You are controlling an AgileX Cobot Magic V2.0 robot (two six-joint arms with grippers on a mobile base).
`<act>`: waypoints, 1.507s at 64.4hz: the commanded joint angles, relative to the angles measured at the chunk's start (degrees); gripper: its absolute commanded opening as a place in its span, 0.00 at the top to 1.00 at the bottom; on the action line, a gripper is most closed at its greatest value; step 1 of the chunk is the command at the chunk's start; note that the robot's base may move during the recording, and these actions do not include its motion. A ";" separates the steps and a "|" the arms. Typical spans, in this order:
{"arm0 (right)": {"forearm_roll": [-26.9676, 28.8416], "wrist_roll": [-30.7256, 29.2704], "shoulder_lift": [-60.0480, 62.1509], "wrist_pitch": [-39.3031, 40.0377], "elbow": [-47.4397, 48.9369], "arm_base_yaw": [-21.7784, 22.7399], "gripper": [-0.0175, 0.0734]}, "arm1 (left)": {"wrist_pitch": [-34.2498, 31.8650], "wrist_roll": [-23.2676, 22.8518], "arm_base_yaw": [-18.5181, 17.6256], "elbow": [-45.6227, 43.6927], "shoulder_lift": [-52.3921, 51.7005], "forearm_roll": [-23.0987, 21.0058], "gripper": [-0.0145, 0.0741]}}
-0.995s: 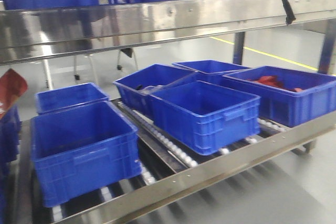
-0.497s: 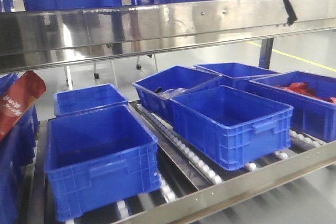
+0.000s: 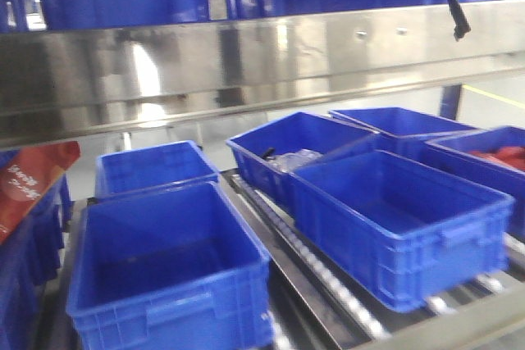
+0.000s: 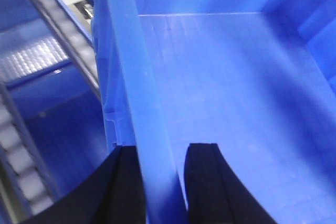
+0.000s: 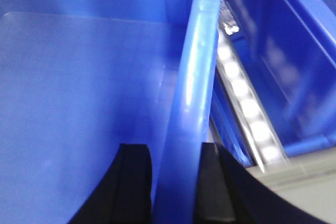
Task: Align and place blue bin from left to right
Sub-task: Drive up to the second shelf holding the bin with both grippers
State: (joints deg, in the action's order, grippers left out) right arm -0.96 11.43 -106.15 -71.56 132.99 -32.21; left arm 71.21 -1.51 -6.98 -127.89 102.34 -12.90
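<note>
Only writing is white print on the red bag (image 3: pixel 29 182) at far left, too blurred to read. Blue bin (image 4: pixel 152 103) is held up over a roller rack (image 3: pixel 328 276) carrying darker bins (image 3: pixel 402 219), with a steel beam (image 3: pixel 246 63) across and a yellow floor line (image 3: pixel 500 97) behind. Left end effector (image 4: pixel 160 153) and right end effector (image 5: pixel 173 153) each look clamped narrow on a bin wall, one finger inside, one outside.

The red bag (image 3: pixel 31 190) is cut by the left edge. The contents (image 3: pixel 289 158) of the rear bin (image 3: pixel 253 156) are blurred, perhaps wrapped parts.
</note>
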 commanded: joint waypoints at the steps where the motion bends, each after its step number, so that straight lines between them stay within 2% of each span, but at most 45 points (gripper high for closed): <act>1: 4.54 -1.33 1.45 6.49 1.17 -0.99 0.98 | -3.78 0.99 -0.90 -1.08 -1.36 -5.88 0.96; 97: 4.54 -1.33 1.45 6.49 1.17 -0.99 0.98 | -3.78 0.99 -0.90 -1.08 -1.36 -5.88 0.96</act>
State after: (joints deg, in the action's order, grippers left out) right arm -0.84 11.43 -106.15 -71.56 132.99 -32.21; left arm 71.21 -1.51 -6.98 -127.89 102.34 -12.90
